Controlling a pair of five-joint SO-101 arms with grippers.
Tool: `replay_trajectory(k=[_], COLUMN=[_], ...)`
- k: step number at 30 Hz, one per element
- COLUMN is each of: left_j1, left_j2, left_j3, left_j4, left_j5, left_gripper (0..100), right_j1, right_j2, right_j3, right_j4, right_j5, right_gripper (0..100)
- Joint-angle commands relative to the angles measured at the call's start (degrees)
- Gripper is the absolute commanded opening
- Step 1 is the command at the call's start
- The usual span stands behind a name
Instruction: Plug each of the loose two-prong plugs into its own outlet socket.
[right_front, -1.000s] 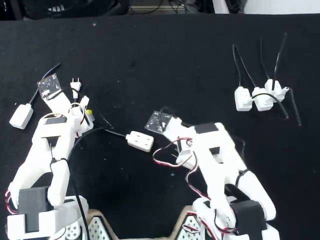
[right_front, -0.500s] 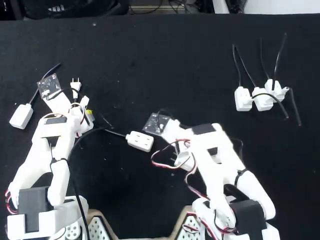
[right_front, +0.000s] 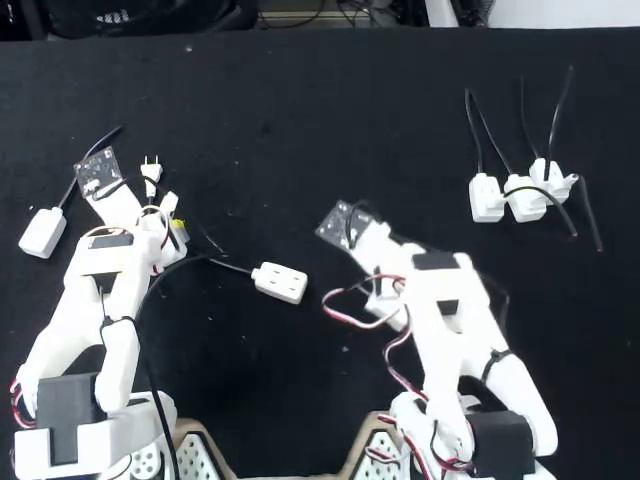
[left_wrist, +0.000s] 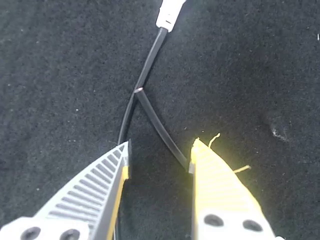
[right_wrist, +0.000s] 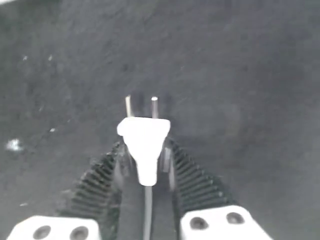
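Tabletop, black, with two white arms at its near edge. Right claw is clenched on a white plug, gripping its body from both sides. The plug's two prongs point away from the claw, over bare tabletop. From above, the right arm stands to the right of a white socket, apart from it. Left claw is released, its jaws partly open. A kinked black cable lies on the tabletop between them. The cable runs on to a second plug, beyond the fingertips. Far left lies a white block on a cable. Far right sits a cluster of three white pieces with black cables.
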Motion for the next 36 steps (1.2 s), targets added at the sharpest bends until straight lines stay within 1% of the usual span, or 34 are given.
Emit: replay_trajectory(k=[1, 3, 6, 8, 11, 18, 22, 25, 28, 34, 36], left_j1=[-0.75, -0.75, -0.84, -0.84, -0.84, -0.84, -0.84, -0.84, -0.84, -0.84, -0.84], left_j2=[-3.34, -3.34, -3.34, -3.34, -3.34, -3.34, -3.34, -3.34, -3.34, -3.34, -3.34], left_j3=[-0.57, -0.57, -0.57, -0.57, -0.57, -0.57, -0.57, -0.57, -0.57, -0.57, -0.57], left_j4=[-0.79, -0.79, -0.7, -0.7, -0.7, -0.7, -0.7, -0.7, -0.7, -0.7, -0.7], left_j5=[0.35, 0.35, 0.35, 0.35, 0.35, 0.35, 0.44, 0.44, 0.44, 0.44, 0.44], left_gripper=[20, 20, 20, 20, 20, 20, 20, 20, 20, 20, 20], right_j1=[-2.73, -2.46, 0.53, 2.46, 3.87, 3.69, 2.46, -0.18, -2.46, -2.73, -2.64], right_j2=[-0.84, -2.07, -4.18, -4.7, -4.7, -1.01, 0.92, 1.1, 1.1, 1.1, 1.1], right_j3=[-0.57, -2.95, -7.87, -9.98, -9.45, -2.51, -2.15, -2.42, -2.07, -1.98, -1.98], right_j4=[3.34, 6.51, 10.2, 10.46, 7.82, -2.64, -0.79, 3.16, 4.4, 5.36, 5.36], right_j5=[-0.79, -0.79, -0.79, -0.53, -0.26, -0.44, -0.7, -0.7, -0.7, -0.7, -0.7], right_gripper=[18.7, 18.8, 15.5, 14.7, 14.8, 14.5, 14.5, 14.5, 14.5, 14.5, 12.8])
